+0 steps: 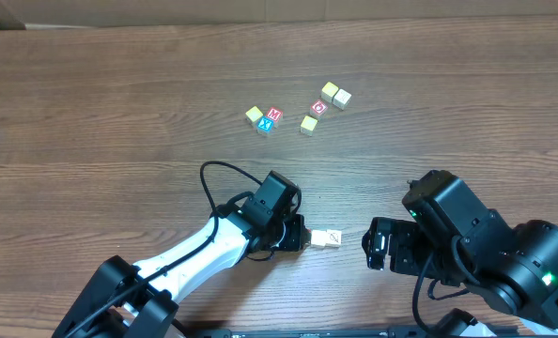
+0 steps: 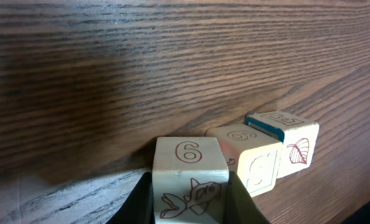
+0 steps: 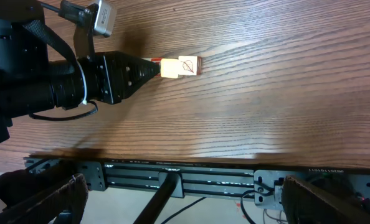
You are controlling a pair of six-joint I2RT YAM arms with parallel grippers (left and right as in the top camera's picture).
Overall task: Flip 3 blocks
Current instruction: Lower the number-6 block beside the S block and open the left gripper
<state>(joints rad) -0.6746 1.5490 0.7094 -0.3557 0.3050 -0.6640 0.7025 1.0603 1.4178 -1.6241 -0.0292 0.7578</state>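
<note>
Your left gripper (image 1: 304,237): jaws narrow, clamped on the two sides of the fish block (image 2: 189,163), which has its fish face up and its "6" face toward the wrist camera. A side grip likely leaves top and bottom free for rolling it over.

Hard against its far side is the S block (image 2: 253,163), then the leaf block (image 2: 289,143), leaf face up. The three form a tight row on the table (image 1: 91,113) near its front edge, between your arms, probably lined up to be taken in turn.

Your right gripper (image 1: 380,246): jaws wide, empty, just past the row's end, not touching.

Spare cubes (image 1: 309,125), with red M, red O and blue X among them, sit well apart toward the far edge.
</note>
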